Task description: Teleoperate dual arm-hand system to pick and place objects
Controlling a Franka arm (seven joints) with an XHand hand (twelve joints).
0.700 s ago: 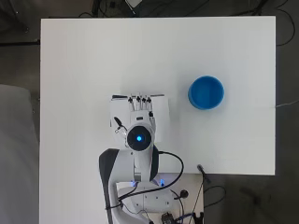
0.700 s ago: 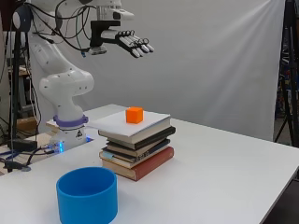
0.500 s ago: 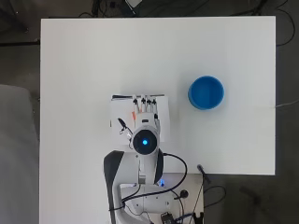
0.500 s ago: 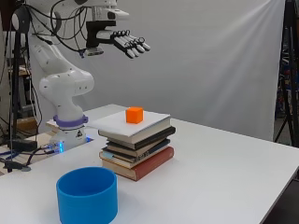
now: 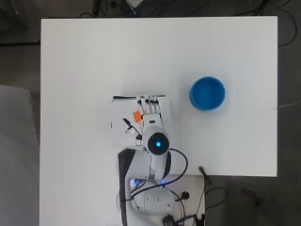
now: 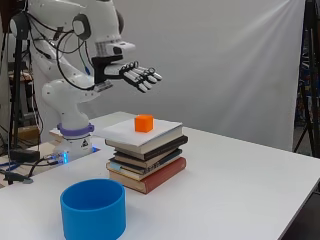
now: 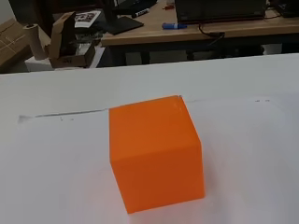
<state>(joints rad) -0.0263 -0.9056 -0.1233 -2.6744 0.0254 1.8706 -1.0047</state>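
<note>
An orange cube (image 6: 144,123) rests on the white top of a stack of books (image 6: 146,157) in the middle of the table. From overhead most of the cube (image 5: 137,116) shows beside the arm, on the stack (image 5: 121,123). The cube is large in the middle of the wrist view, sitting on the white cover. My hand (image 6: 136,75) hovers above the cube, apart from it, with its fingers straight and spread, holding nothing. In the overhead view the hand (image 5: 151,108) lies over the stack. A blue round bowl (image 5: 207,93) stands to the right, also seen near the front in the side view (image 6: 93,208).
The white table (image 5: 94,61) stretches around the stack. Past its far edge in the wrist view stands a desk with boxes (image 7: 70,39) and cables.
The hand has come down lower towards the cube and the books; its fingers stay straight. The cube and the bowl have not moved.
</note>
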